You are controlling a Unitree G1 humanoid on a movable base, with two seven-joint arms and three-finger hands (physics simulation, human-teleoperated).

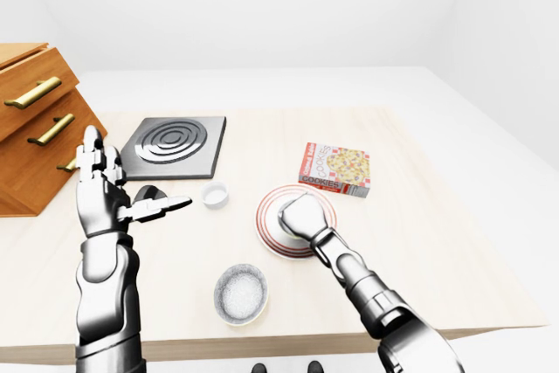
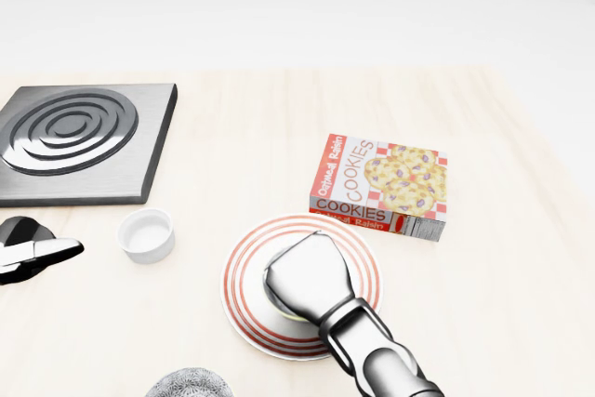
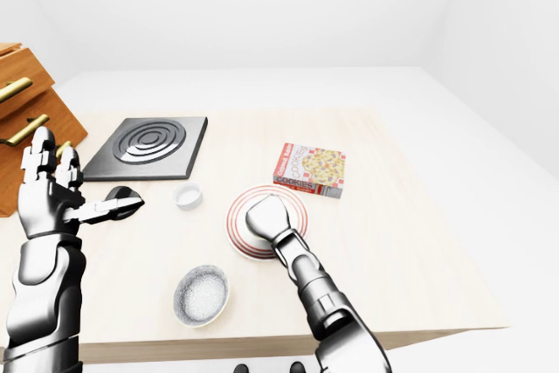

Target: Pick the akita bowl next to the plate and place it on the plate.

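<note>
The red-ringed white plate [image 2: 244, 278] lies on the pale wooden table, at the lower middle of the head view. My right hand [image 2: 307, 278] is curled over the plate's centre, knuckles up. Under it only a pale yellowish edge of the akita bowl [image 2: 290, 313] shows, down on the plate's middle. The fingers look closed round the bowl, though the back of the hand hides them. My left hand [image 1: 122, 189] is raised at the left of the left-eye view, open with fingers spread and holding nothing, well away from the plate.
A small white ramekin [image 2: 146, 234] stands left of the plate. A cookie box [image 2: 381, 188] lies against the plate's upper right. A speckled grey bowl [image 1: 241, 293] sits below the plate. A dark stove plate [image 2: 79, 137] is at upper left, wooden drawers [image 1: 35, 124] beyond.
</note>
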